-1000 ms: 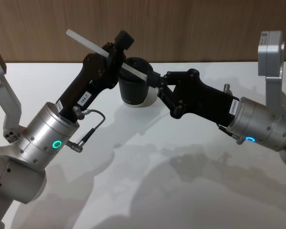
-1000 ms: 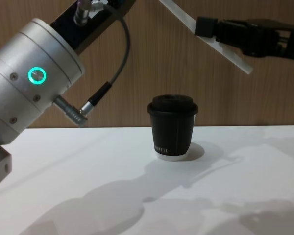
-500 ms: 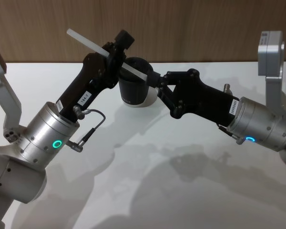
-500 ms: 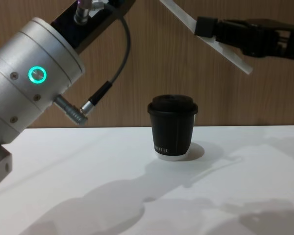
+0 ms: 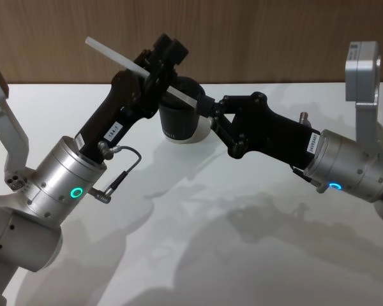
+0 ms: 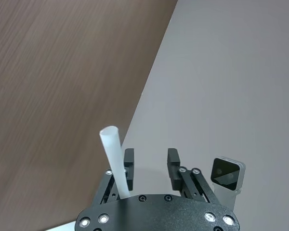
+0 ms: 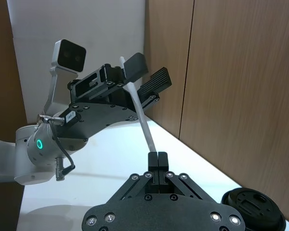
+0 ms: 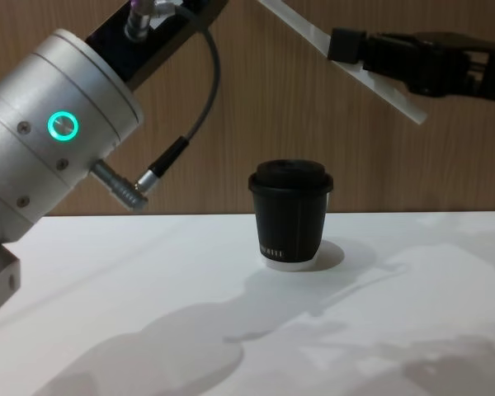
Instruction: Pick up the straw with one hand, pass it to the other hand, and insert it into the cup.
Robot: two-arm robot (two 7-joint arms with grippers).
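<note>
Right gripper [image 7: 157, 156]: jaws closed on the straw [image 7: 139, 113] near its lower end, holding it tilted in the air above the cup [image 8: 290, 214]. Left gripper [image 6: 149, 156]: jaws parted, gripping nothing; the straw's upper part runs close beside one finger [image 6: 128, 163], and contact cannot be told. The straw slopes upward from the right gripper toward the robot's left, its short lower end projecting beyond the right jaws. The lidded cup stands upright on the white bench [image 8: 148, 289], below the two raised grippers and apart from both. Wood-panelled wall [image 8: 231, 124] behind
</note>
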